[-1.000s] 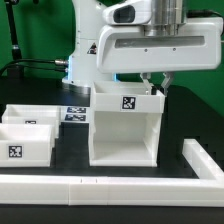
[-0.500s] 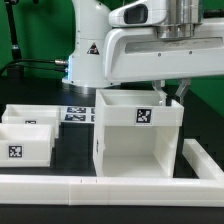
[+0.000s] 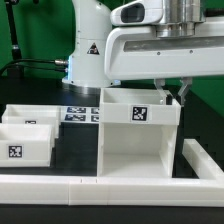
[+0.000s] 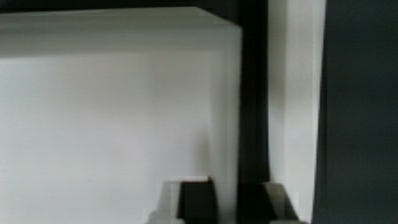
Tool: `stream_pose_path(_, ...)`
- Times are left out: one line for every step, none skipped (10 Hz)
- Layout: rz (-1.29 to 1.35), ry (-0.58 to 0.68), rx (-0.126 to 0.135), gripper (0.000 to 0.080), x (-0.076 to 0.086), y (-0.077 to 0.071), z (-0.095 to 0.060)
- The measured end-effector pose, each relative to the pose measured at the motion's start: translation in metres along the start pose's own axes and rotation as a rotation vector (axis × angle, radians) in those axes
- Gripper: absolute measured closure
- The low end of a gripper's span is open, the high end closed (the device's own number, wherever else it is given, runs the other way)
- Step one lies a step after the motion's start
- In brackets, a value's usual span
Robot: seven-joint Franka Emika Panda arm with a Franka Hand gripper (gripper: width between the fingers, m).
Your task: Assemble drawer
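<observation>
Drawer housing (image 3: 140, 140), upright, open face toward the rail (image 3: 100, 187) at the table's edge; gripper (image 3: 173, 92) closed narrowly on its side wall, apparently for repositioning; trays (image 3: 28, 135) apart.

White open housing (image 3: 140, 138) upright, two trays (image 3: 27, 150) beside

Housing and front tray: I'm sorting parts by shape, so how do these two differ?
The housing is tall and cube-like; the front tray is low and shallow. The housing's front is open; the front tray's is a closed wall. The pincer is at the housing's upper right edge; the front tray stands free. Both are white and carry a black-and-white square tag.
</observation>
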State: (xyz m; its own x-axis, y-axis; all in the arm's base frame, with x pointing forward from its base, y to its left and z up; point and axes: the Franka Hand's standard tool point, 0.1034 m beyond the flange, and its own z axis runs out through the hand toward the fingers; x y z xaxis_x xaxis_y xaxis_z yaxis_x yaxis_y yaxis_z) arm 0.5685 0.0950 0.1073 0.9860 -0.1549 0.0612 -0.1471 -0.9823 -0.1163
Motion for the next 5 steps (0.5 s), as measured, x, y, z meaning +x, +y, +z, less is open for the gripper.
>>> stream_pose_path(0.074,0.002,0.003,0.0760,0.0014,0.0059,-0.0023)
stream_pose_path(0.130,0.004,0.005,0.0760,0.0037,0.0106,-0.0031)
stream_pose_path(0.211,0.007,0.006,0.0760,0.0055,0.0134,-0.0033)
stream_pose_path(0.255,0.017,0.008,0.0760,0.0077,0.0135,-0.0034)
stream_pose_path(0.290,0.026,0.014,0.0760,0.0088,0.0104,-0.0038)
